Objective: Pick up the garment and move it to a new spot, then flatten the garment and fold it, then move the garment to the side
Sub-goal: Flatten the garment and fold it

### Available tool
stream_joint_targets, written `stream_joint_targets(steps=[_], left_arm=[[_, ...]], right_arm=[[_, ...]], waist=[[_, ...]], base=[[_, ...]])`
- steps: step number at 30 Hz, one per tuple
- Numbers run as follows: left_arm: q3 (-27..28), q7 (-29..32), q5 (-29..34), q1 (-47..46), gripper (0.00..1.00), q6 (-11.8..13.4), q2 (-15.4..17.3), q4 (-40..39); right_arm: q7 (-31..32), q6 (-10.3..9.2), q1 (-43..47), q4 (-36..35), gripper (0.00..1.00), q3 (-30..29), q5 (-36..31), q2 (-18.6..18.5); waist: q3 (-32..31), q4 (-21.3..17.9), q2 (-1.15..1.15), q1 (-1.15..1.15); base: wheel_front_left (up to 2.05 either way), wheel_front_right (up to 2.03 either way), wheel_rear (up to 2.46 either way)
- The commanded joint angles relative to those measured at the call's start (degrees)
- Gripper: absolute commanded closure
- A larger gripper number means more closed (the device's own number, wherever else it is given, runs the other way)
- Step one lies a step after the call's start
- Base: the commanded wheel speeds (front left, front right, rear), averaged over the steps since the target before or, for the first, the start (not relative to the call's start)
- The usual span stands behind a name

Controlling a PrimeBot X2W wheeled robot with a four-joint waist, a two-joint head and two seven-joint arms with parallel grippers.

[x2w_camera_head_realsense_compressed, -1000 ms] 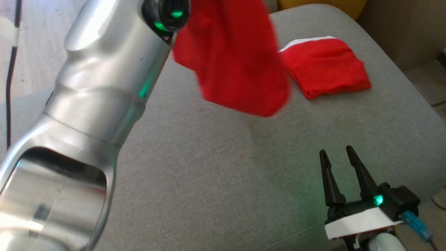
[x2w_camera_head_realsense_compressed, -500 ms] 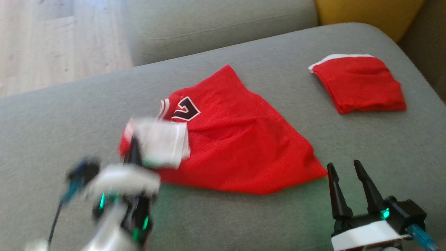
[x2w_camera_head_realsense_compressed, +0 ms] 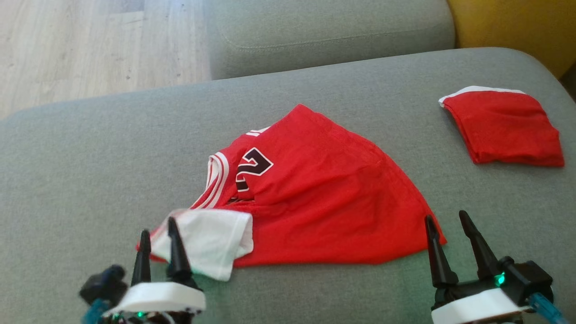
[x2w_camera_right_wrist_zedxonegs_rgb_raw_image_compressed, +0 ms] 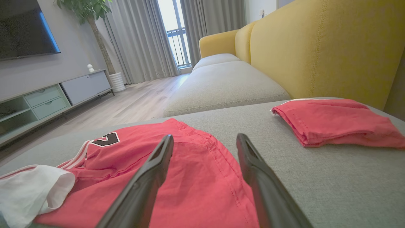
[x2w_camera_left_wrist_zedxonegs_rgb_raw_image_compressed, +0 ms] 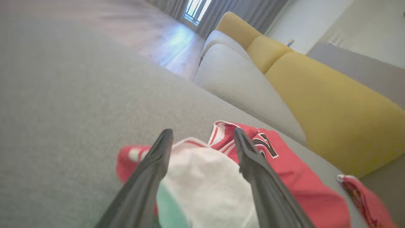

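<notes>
Head view, garment (x2w_camera_head_realsense_compressed: 315, 198): a red jersey lying loosely spread and creased on the middle of the grey sofa seat (x2w_camera_head_realsense_compressed: 90, 180), not folded.
Head view, jersey marks: a black figure edged in white, like a 2, near the striped white trim on its left part.
Head view, white flap (x2w_camera_head_realsense_compressed: 207, 238): a white piece of the jersey turned over at its near left corner.
Head view, left gripper (x2w_camera_head_realsense_compressed: 158, 225): at the lower left, its 2 fingers parted and holding nothing, tips overlapping the near edge of the white flap; I cannot tell whether they touch it.
Head view, right gripper (x2w_camera_head_realsense_compressed: 446, 214): at the lower right, fingers spread and empty, tips just beside the jersey's near right corner.
Head view, folded red cloth (x2w_camera_head_realsense_compressed: 504, 130): a neat red bundle with a white edge, far right on the seat, well apart from the jersey.
Head view, surroundings: wood floor (x2w_camera_head_realsense_compressed: 90, 45) at the upper left, yellow backrest (x2w_camera_head_realsense_compressed: 517, 27) at the upper right.
Left wrist view, fingers: the 2 dark fingers stand apart with the white flap lying between and beyond them, red cloth and the black figure further on.
Left wrist view, background: the yellow backrest to the right, blurred floor beyond.
Right wrist view, fingers: released and apart above the jersey's red cloth, gripping nothing.
Right wrist view, folded red cloth: on the seat to the right, below the yellow backrest.
Right wrist view, room: grey curtains (x2w_camera_right_wrist_zedxonegs_rgb_raw_image_compressed: 142, 38), a low cabinet (x2w_camera_right_wrist_zedxonegs_rgb_raw_image_compressed: 47, 95), a dark screen (x2w_camera_right_wrist_zedxonegs_rgb_raw_image_compressed: 25, 28) and a plant (x2w_camera_right_wrist_zedxonegs_rgb_raw_image_compressed: 91, 12).
</notes>
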Motion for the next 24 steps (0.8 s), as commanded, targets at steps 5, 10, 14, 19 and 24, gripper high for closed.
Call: stream_joint_targets(steps=[5, 10, 14, 19, 24], left_arm=[[-0.6, -0.7, 24.9, 2.6, 0.0, 2.5, 0.9, -7.5], [-4.7, -0.7, 39.1, 5.2, 0.0, 3.0, 2.0, -8.3], [-7.7, -0.7, 43.7, 4.9, 0.0, 1.1, 2.1, -5.4], [-9.1, -0.7, 45.1, 2.9, 0.0, -2.2, 2.1, 2.2], [-10.2, -0.7, 46.8, -1.0, 0.0, -3.4, 2.2, 11.1]], right_arm=[[-0.6, -0.04, -0.5, -1.9, 0.0, 1.6, -0.2, -1.7], [-0.6, -0.04, -0.9, -1.7, 0.0, 1.7, -0.2, -1.8], [-0.6, -0.04, -1.4, -1.7, 0.0, 1.7, -0.2, -1.7], [-0.6, -0.04, -1.6, -1.7, 0.0, 1.7, 0.2, -1.7], [-0.6, -0.04, -2.0, -2.0, 0.0, 2.0, 0.4, -1.8]], waist=[[0.2, 1.4, 0.0, 0.01], [0.5, 1.9, 0.0, 0.01], [0.9, 2.2, 0.0, 0.01], [1.1, 2.1, 0.0, 0.01], [1.9, 1.8, 0.0, 0.01]], base=[[0.0, 0.0, 0.0], [0.0, 0.0, 0.0], [0.0, 0.0, 0.0], [0.0, 0.0, 0.0], [0.0, 0.0, 0.0]])
